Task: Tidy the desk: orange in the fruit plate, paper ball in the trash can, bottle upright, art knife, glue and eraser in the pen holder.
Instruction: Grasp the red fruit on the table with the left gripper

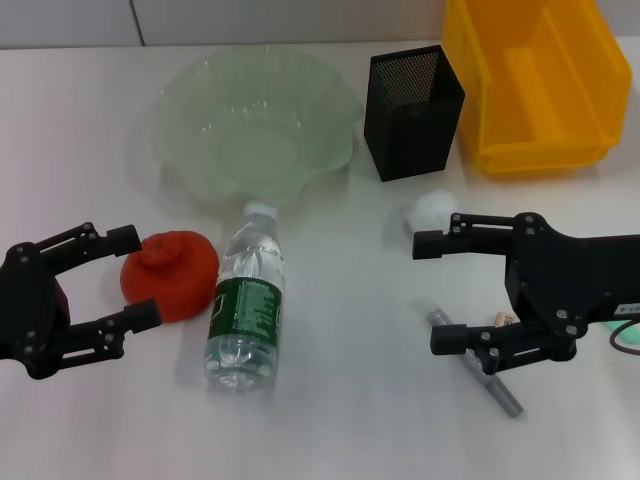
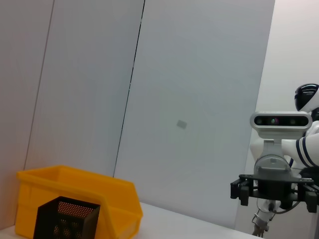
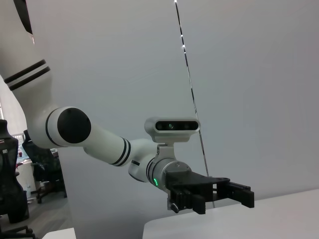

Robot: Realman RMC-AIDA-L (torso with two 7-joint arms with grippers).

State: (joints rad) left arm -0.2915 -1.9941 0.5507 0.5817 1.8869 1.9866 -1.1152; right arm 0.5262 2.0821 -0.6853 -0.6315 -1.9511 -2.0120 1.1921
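The orange [image 1: 172, 274] rests on the table at front left, my open left gripper [image 1: 135, 278] hovering well above its left side. Just right of it the bottle [image 1: 245, 310] lies on its side, cap toward the fruit plate [image 1: 200, 95]. The paper ball [image 1: 432, 208] sits in front of the pen holder [image 1: 412, 112]. My right gripper [image 1: 430, 293] hovers open just below the ball, holding nothing. A grey art knife [image 1: 478, 362] and the tan eraser [image 1: 500, 318] lie under its lower finger. The trash can [image 1: 535, 80] stands at back right. The glue is hidden.
A green-and-white item [image 1: 628, 337] peeks out under the right arm at the table's right edge. The left wrist view shows the trash can [image 2: 75, 194], the pen holder [image 2: 65, 219] and the far right gripper [image 2: 274, 191]. The right wrist view shows the left gripper [image 3: 224, 194].
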